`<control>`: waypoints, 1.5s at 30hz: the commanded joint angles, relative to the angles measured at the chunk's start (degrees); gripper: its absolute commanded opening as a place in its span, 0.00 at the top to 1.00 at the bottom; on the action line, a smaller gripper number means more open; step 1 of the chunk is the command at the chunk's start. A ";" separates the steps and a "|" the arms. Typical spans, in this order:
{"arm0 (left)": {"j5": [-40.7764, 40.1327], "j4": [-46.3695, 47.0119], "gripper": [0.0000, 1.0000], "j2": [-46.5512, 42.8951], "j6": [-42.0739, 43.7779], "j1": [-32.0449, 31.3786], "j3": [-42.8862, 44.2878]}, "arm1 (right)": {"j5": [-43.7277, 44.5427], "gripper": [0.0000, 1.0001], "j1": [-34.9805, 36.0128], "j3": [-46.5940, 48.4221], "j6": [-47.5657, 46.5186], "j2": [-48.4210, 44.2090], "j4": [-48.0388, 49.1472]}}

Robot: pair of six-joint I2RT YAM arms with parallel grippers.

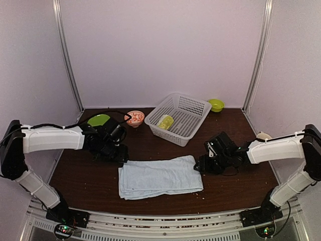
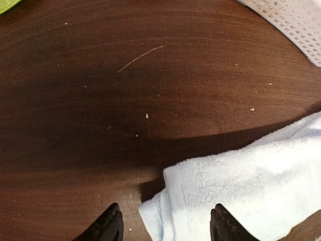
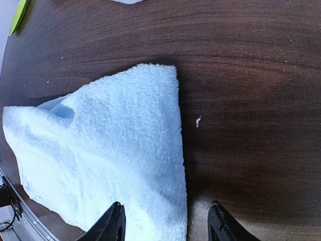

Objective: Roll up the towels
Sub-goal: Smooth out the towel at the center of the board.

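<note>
Blue towel [image 1: 159, 177] flat, edges seemingly free.

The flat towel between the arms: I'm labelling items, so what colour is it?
The towel is plain pale blue, clearest in the right wrist view.

The top camera looks down from above the near edge over the whole worktop [image 1: 235, 186]. The wrist cameras face down, close to the wood, past the left end effector [image 2: 166, 228] and the right end effector [image 3: 168, 226]. All three views share the pale blue towel [image 1: 159, 176].
</note>
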 commanded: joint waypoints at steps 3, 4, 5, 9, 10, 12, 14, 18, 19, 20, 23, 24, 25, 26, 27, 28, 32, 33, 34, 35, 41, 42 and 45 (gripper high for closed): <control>4.69 -2.36 0.43 -8.68 0.75 -6.80 0.99 | 3.93 0.46 4.93 2.76 -2.03 -3.33 -5.16; 6.51 -0.41 0.46 -8.27 0.30 -8.41 0.71 | 3.97 0.47 5.72 2.89 -1.90 -3.14 -5.03; 8.20 1.64 0.49 -7.39 0.24 -9.90 0.50 | 4.21 0.49 6.42 2.82 -1.61 -2.88 -4.87; 10.00 3.65 0.63 -1.66 -0.86 -13.23 0.84 | 4.76 0.51 8.14 2.64 -0.31 -2.34 -4.31; 9.76 3.61 0.62 -1.10 -2.34 -13.59 0.35 | 5.20 0.52 8.69 2.63 -0.12 -2.48 -4.39; 9.10 3.87 0.52 -1.87 -5.44 -13.92 -2.00 | 5.83 0.52 9.53 2.82 0.02 -2.93 -4.96; 8.01 4.49 0.44 -4.19 -8.42 -13.95 -5.05 | 6.14 0.51 10.02 2.83 0.52 -3.42 -5.06; 4.97 3.67 0.31 -9.91 -13.68 -13.89 -10.00 | 6.41 0.51 10.56 2.49 1.17 -4.19 -4.60; 4.52 3.47 0.28 -10.96 -14.98 -13.88 -11.07 | 6.47 0.51 10.55 2.54 1.26 -4.44 -4.65; 4.53 3.77 0.26 -11.80 -16.30 -13.87 -12.31 | 6.47 0.50 10.54 2.47 1.26 -4.55 -4.69; 6.55 6.61 0.25 -14.07 -19.79 -13.87 -16.83 | 6.60 0.50 10.55 2.40 1.28 -5.22 -5.07; 7.34 7.99 0.26 -14.69 -20.95 -13.87 -18.02 | 6.53 0.50 10.55 2.31 1.27 -5.39 -5.07; 7.99 9.16 0.26 -15.17 -21.99 -13.88 -19.28 | 6.54 0.50 10.56 2.29 1.28 -5.58 -5.05; 8.58 10.20 0.27 -15.57 -22.89 -13.87 -20.11 | 6.54 0.50 10.54 2.29 1.32 -5.71 -5.05; 8.85 10.95 0.27 -15.85 -23.72 -13.87 -20.81 | 6.56 0.50 10.54 2.16 1.38 -5.74 -5.07; 8.95 11.35 0.29 -15.93 -24.23 -13.87 -21.22 | 6.58 0.50 10.58 2.20 1.43 -5.82 -4.87; 8.96 11.84 0.34 -15.30 -24.27 -13.71 -20.84 | 6.19 0.50 10.55 1.87 1.61 -5.77 -4.14; 9.05 11.92 0.36 -14.94 -24.14 -13.63 -20.73 | 6.12 0.50 10.61 1.82 1.68 -5.71 -4.02; 9.07 12.17 0.38 -14.63 -24.12 -13.53 -20.66 | 6.08 0.50 10.55 1.68 1.70 -5.74 -3.96; 9.21 12.44 0.39 -14.27 -24.07 -13.37 -20.67 | 6.10 0.50 10.58 1.61 1.70 -5.73 -3.88; 9.90 13.34 0.47 -12.76 -23.95 -13.08 -20.86 | 6.15 0.50 10.55 1.82 1.35 -5.75 -4.08; 9.97 13.17 0.48 -12.51 -23.93 -13.00 -20.89 | 6.19 0.50 10.57 1.80 1.35 -5.82 -4.12; 10.10 12.64 0.48 -12.00 -24.17 -12.75 -21.46 | 6.17 0.50 10.59 1.97 1.34 -5.55 -3.95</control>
